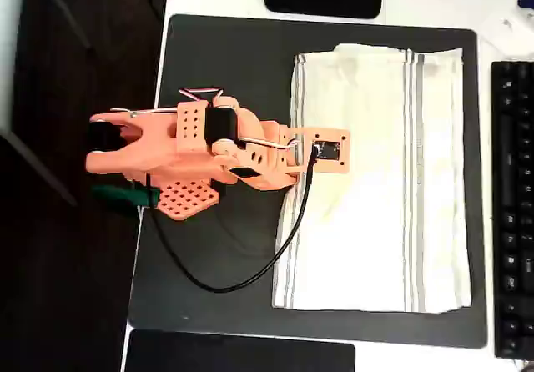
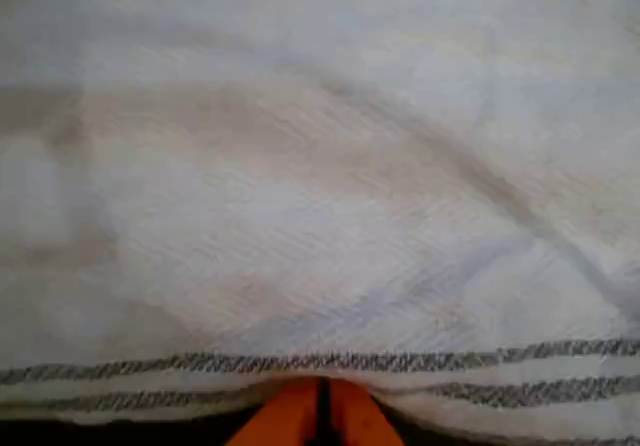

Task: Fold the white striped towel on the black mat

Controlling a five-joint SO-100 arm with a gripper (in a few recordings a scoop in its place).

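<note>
Towel is lying flat on the black mat, long axis running top to bottom overhead. I am seeing the end effector nearly closed at its left striped edge, maybe pinching it.

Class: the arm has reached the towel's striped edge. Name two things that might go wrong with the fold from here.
1. The tool looks nearly closed at the white striped towel's edge; it may pinch too little cloth and slip off.
2. The cable loops over the black mat beside the towel and could snag or drag the cloth.
</note>
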